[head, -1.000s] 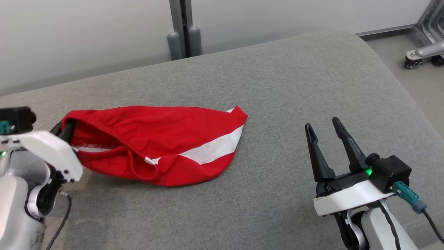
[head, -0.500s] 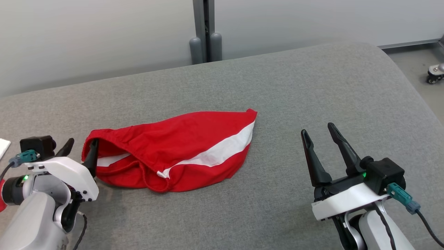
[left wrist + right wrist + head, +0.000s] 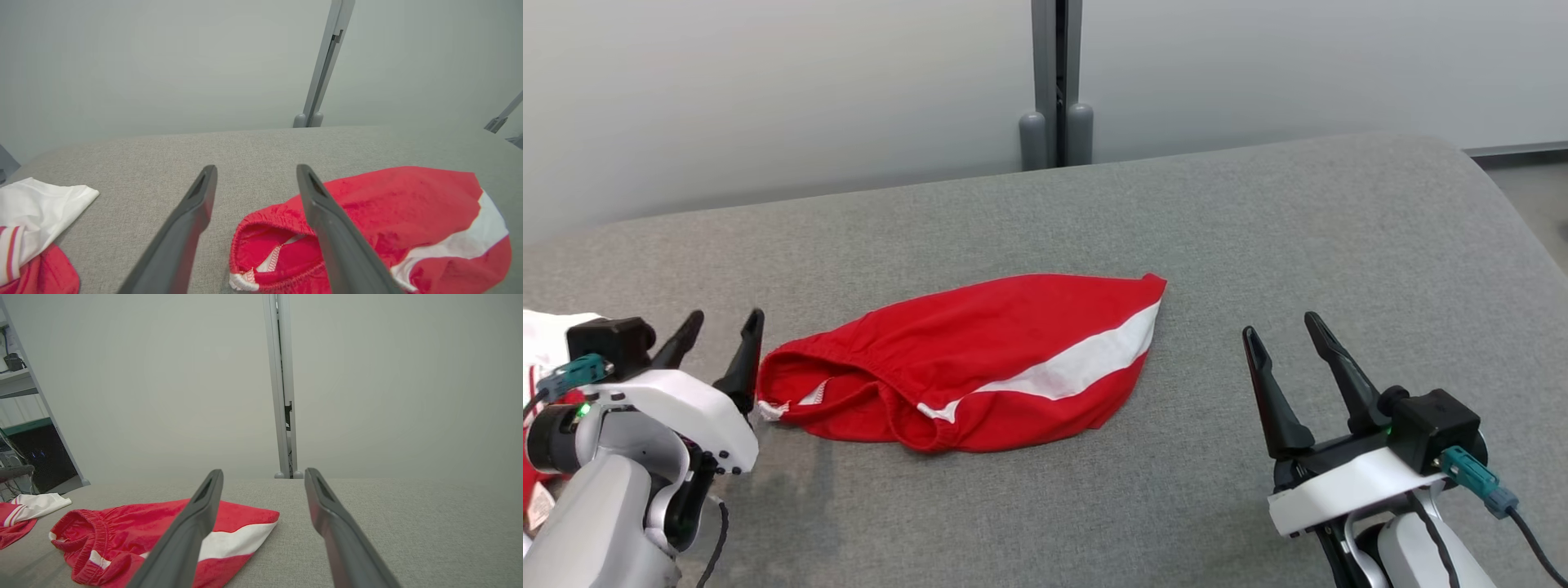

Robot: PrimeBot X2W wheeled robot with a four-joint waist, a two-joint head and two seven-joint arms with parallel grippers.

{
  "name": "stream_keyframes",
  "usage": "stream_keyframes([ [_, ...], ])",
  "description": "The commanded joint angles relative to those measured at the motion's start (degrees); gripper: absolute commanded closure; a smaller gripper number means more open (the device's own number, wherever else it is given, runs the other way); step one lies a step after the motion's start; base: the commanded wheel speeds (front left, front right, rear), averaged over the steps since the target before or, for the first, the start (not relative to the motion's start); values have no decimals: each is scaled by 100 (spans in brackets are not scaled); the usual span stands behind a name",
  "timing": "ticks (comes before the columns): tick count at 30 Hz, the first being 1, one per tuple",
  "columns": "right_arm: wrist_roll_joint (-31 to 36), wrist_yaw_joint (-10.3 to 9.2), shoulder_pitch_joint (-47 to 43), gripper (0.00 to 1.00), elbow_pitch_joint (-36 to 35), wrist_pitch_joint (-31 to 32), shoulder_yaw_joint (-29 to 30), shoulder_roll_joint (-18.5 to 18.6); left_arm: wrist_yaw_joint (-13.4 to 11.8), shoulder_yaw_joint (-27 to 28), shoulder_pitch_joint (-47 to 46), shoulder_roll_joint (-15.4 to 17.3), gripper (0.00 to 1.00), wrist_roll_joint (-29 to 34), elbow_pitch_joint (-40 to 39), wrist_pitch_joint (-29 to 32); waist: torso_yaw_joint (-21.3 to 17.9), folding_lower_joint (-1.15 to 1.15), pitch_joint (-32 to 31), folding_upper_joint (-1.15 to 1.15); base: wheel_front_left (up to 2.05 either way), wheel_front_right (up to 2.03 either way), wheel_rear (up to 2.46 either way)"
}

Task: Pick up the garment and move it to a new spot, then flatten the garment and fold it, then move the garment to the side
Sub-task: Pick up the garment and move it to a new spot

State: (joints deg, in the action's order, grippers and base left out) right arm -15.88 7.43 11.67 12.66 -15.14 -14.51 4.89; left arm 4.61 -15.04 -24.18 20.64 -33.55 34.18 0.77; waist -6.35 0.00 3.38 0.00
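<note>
Since garment (image 3: 1013, 351) lies bunched mid-frame w/ left gripper (image 3: 727, 320) & right gripper (image 3: 1281, 328) both released, I judge flatten step; next I'd pinch waistband (image 3: 796, 359) lower left, spread.

Head high, wrists low; garment (image 3: 980, 367) shared

garment (image 3: 980, 359): matt cloth (creased) | table (image 3: 1258, 245): woven fabric, seemingly coarse

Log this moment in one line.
red shorts: lying rumpled on grey cushion | left gripper: open, beside waistband | right gripper: open, apart
</note>
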Motion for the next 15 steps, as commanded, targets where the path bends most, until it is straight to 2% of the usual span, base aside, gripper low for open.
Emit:
stream_keyframes([
  [1,-18,11,-61,0,12,-2,33,39,-87,56,119,23,0,-48,-198,-84,53,0,-54,0,0,0,0],
  [6,-6,11,-112,0,-44,-2,77,37,-408,329,692,73,0,-108,-1191,-464,129,0,-127,0,0,0,0],
  [15,43,11,-381,0,-259,-2,391,41,-1074,573,2000,-153,0,169,-2683,-1388,267,0,-170,0,0,0,0],
])
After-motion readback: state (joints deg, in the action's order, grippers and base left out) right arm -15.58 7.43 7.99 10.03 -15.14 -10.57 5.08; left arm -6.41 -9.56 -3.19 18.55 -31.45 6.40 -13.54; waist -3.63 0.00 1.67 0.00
